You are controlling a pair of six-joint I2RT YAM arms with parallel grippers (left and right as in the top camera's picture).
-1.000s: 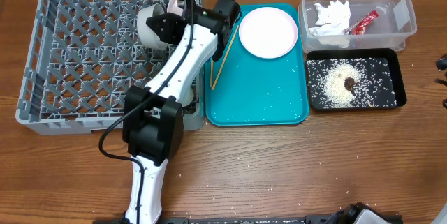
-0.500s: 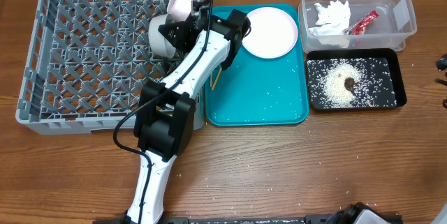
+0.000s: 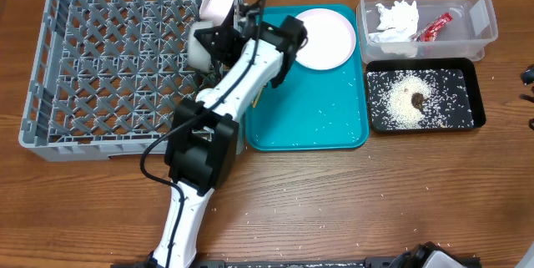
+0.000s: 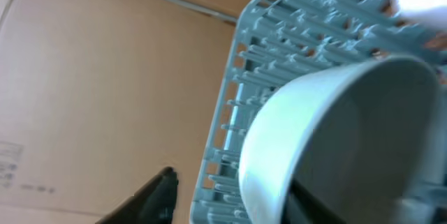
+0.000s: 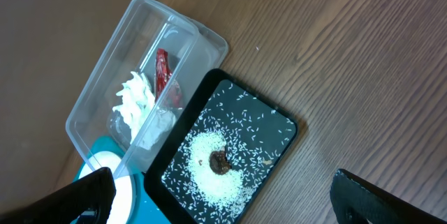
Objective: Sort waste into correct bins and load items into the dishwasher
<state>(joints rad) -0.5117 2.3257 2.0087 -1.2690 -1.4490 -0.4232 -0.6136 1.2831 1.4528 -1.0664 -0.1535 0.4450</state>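
The grey dish rack [image 3: 108,76] fills the left side. A white bowl [image 3: 198,42] lies on its side at the rack's right wall, and it fills the left wrist view [image 4: 335,133]. My left gripper [image 3: 220,41] [image 4: 234,185] is open, with one finger inside the bowl and the other outside, apart from its rim. A small white cup [image 3: 219,2] sits behind it. The white plate [image 3: 327,41] and the chopsticks [image 3: 258,94], mostly hidden by the arm, lie on the teal tray [image 3: 317,118]. My right gripper [image 5: 223,199] is open and empty to the right of the black tray [image 5: 279,130]. The smaller dish is out of view.
The clear tub [image 3: 476,17] at the back right holds the crumpled napkin [image 3: 397,19] and the red wrapper [image 3: 435,26]. The black tray [image 3: 467,93] in front of it holds rice [image 3: 400,105] and a brown scrap [image 3: 417,98]. Loose rice grains lie in the black tray.
My left arm has swung to the right and the bowl has moved with it toward the rack's right wall. The cup behind it has come into fuller view. The right side has not changed.
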